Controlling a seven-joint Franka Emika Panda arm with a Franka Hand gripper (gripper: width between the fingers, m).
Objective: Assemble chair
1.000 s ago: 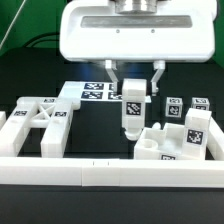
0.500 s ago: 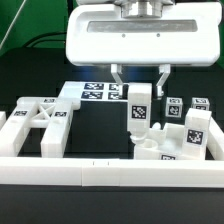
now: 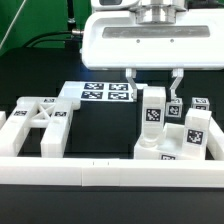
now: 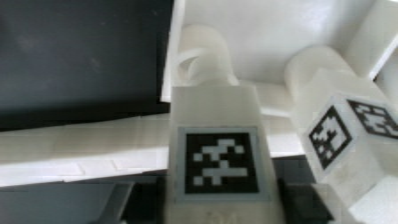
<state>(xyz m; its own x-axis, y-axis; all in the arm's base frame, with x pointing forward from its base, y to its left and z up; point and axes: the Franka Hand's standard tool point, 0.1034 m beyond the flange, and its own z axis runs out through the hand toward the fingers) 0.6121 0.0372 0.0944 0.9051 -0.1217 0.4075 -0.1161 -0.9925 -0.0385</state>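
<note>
Nearest us in the exterior view, a white rail (image 3: 100,172) edges the desk (image 3: 100,130). Behind it lie a frame piece (image 3: 40,122) on that view's left and a blocky slab (image 3: 175,150) on its right. Over the slab the pincer (image 3: 153,92) pinches a tagged leg (image 3: 153,118) upright (whether its foot touches, we cannot tell). Farthest back lies the marker board (image 3: 100,93).

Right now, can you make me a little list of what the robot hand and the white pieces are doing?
gripper: shut on leg
leg: upright, tag facing the exterior camera, over the base piece
base piece: at the exterior view's right, behind the rail
frame: lying at the exterior view's left
marker board: flat at the back
leg touching base piece: cannot tell
</note>
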